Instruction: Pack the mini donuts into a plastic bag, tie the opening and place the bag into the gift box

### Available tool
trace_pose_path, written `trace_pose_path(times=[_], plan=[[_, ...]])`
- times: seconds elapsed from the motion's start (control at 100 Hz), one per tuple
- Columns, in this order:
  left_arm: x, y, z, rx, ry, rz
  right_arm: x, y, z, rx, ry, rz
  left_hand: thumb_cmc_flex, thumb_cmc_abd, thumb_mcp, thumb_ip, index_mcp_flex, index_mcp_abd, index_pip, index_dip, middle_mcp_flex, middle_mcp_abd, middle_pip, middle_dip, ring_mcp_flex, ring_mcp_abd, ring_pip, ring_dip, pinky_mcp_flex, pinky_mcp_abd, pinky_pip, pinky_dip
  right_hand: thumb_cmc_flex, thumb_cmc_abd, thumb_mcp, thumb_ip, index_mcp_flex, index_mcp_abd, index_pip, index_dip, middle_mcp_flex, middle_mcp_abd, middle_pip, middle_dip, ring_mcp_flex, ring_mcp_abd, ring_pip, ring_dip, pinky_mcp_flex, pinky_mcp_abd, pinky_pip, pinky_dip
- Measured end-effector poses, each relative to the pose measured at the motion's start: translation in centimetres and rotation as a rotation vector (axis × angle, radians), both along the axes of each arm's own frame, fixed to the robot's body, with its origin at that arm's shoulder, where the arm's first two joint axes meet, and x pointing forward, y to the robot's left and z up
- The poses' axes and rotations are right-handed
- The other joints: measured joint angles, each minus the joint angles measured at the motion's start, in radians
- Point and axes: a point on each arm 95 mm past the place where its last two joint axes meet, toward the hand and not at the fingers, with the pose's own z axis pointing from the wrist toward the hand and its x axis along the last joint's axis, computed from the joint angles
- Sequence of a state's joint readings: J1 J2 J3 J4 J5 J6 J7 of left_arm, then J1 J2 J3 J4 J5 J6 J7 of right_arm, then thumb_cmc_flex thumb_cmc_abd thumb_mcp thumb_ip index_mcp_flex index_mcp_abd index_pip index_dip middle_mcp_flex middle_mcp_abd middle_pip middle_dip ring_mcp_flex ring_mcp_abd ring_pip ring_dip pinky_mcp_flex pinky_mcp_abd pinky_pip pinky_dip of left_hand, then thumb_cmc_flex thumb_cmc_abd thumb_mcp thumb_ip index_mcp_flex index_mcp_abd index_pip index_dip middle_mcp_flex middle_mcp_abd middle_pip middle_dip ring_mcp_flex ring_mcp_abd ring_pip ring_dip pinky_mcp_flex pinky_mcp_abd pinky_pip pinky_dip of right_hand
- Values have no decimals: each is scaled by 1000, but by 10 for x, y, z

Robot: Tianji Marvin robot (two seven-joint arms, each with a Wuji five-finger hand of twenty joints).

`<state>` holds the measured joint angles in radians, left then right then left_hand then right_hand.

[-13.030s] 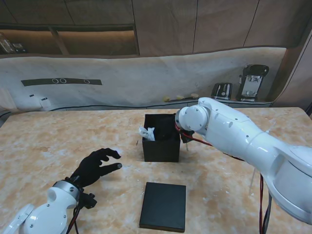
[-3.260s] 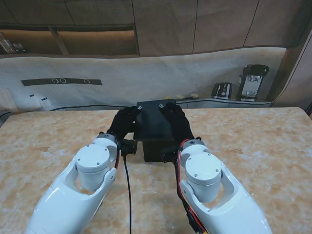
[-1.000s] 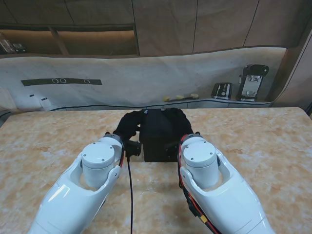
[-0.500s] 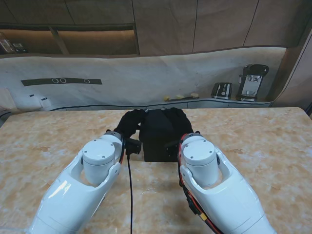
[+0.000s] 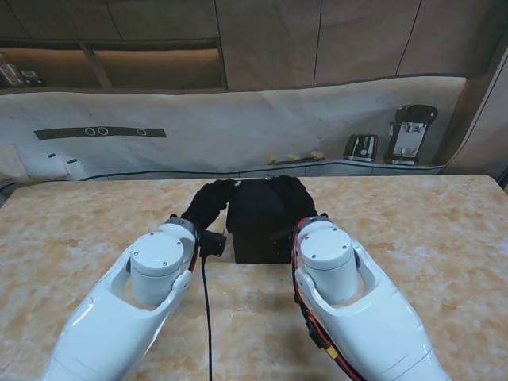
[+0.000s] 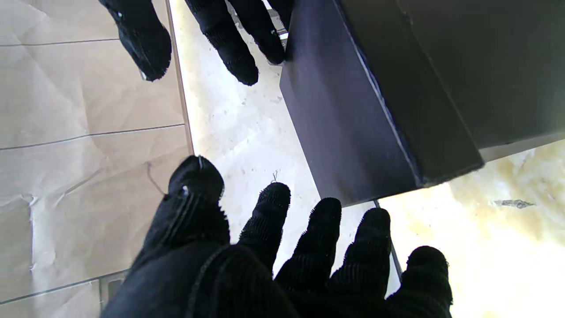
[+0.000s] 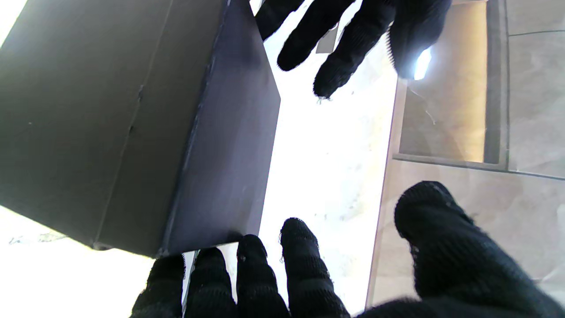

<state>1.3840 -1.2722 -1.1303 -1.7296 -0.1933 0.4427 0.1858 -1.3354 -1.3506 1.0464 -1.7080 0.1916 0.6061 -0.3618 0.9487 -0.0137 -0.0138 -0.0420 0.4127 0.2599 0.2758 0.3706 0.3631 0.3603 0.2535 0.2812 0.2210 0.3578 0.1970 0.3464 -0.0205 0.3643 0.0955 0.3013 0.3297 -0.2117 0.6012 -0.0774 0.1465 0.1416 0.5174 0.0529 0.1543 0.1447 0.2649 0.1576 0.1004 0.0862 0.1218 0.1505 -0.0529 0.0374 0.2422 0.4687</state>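
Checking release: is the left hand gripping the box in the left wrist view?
No, the left hand has spread fingers clear of the gift box.

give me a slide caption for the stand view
Both gloved hands, left hand and right hand, flank the lidded black gift box on the marble table.

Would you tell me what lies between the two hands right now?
The closed black gift box sits between the left hand and right hand, seen from the stand view.

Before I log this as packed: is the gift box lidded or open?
Lidded: the black lid covers the gift box in the stand view, its flat top hiding the inside.
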Motion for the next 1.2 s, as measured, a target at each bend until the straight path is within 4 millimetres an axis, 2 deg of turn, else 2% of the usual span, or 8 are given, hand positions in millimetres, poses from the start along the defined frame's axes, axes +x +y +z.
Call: trace_pose_path(times=[0.06, 0.54, 0.6, 0.71, 0.78, 0.86, 0.99, 1.2], plan=[[-1, 3, 0, 15, -13, -10, -1, -3, 0, -2, -3, -5, -11, -10, 0, 0, -1, -12, 9, 2, 0, -4, 0, 0, -9, -11, 0, 0, -3, 0, 0, 1, 0, 0, 0, 0, 9, 0, -4, 0, 0, 23, -5, 0, 0, 0, 0, 0, 0, 0, 0, 0], [0, 25, 1, 111, -91, -42, -3, -35, 4, -82, -64, -54, -26, -46, 0, 0, -14, -87, 47, 26, -35, -51, -3, 23, -19, -58, -11, 0, -34, -2, -4, 38, 9, 0, 0, 0, 26, -10, 13, 17, 0, 23, -4, -2, 0, -10, 1, 2, -6, 13, 6, 24], [0, 26, 2, 150, -127, -67, -3, -40, 5, -88, -73, -60, -26, -78, 0, 0, -14, -110, 66, 40, -35, -61, -3, 33, -19, -60, -11, 1, -38, -3, -8, 39, 48, -55, 25, 0, 81, -13, 43, 52, 0, 23, 0, -3, 0, -10, 6, 9, -6, 14, 17, 44], [3, 31, 5, 217, -192, -112, -1, -47, 9, -173, -131, -30, -15, -113, 0, 0, 4, -141, 101, 64, -36, -79, -2, 41, -17, -85, -11, 3, -40, -13, -9, 46, 119, -214, 154, 0, 204, -61, 65, 158, 0, 23, 56, -2, 1, -10, 48, 29, 6, 27, 37, 72], [7, 35, 7, 243, -210, -119, 2, -52, 10, -262, -175, 25, 0, -145, 0, 0, 44, -149, 139, 82, -36, -81, 1, 47, -17, -87, -11, 4, -40, -13, -9, 49, 155, -291, 205, 0, 291, -90, 76, 225, 0, 23, 109, 63, 2, -10, 81, 41, 16, 37, 52, 88], [13, 39, 10, 288, -229, -122, 5, -58, 12, -319, -187, 65, 28, -154, 0, 0, 69, -156, 184, 101, -36, -91, 1, 49, -16, -97, -11, 13, -40, -13, -17, 49, 170, -355, 248, 0, 368, -113, 88, 266, 0, 24, 137, 59, 3, -10, 85, 42, 21, 47, 61, 97], [26, 45, 12, 333, -239, -128, 12, -69, 16, -341, -205, 67, 72, -208, 0, 0, 109, -176, 244, 138, -36, -105, 3, 49, -16, -109, -11, 14, -50, -15, -23, 49, 196, -416, 281, 0, 409, -142, 78, 291, 0, 25, 139, 63, 3, -10, 91, 42, 21, 59, 62, 106], [40, 45, 6, 358, -232, -141, 21, -74, 23, -438, -253, 114, 121, -276, 3, 0, 156, -213, 301, 152, -36, -130, 14, 50, -28, -127, -11, 15, -51, -25, -35, 49, 227, -440, 276, 0, 458, -176, 72, 302, 0, 25, 152, 78, 3, -10, 96, 52, 20, 61, 62, 116]])
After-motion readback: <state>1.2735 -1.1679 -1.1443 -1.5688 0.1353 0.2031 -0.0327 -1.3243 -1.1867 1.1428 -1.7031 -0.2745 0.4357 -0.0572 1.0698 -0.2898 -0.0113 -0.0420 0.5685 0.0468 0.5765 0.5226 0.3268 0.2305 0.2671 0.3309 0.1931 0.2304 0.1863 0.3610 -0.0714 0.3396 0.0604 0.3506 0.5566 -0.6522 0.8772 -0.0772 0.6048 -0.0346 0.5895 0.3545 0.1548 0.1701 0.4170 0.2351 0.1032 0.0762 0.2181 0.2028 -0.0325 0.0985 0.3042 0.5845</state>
